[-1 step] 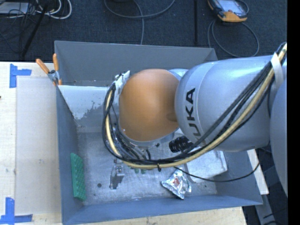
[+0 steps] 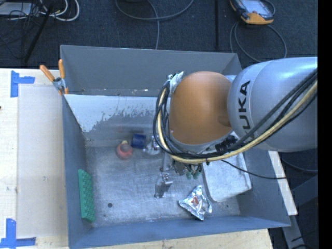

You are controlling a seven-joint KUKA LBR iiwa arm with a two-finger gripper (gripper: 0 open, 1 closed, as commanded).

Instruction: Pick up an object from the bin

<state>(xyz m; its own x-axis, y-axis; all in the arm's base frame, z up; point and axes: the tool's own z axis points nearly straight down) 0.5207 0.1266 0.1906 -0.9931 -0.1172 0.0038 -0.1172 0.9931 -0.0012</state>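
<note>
Hovering with gripper (image 2: 163, 184) (open or shut: can't tell) just left of crumpled silver foil wrapper (image 2: 195, 203); probably light, crushable, slippery, so pinch a raised fold.

From here the orange cover (image 2: 199, 108) and its cables (image 2: 162, 123) hide the back right of the bin (image 2: 72, 154) and the upper edge of the white cloth (image 2: 228, 183). The reddish lump (image 2: 124, 149) and the silvery bit (image 2: 151, 147) beside the blue thing (image 2: 138, 140) are too blurred to name. The arm (image 2: 280, 102) runs off the right edge.
</note>
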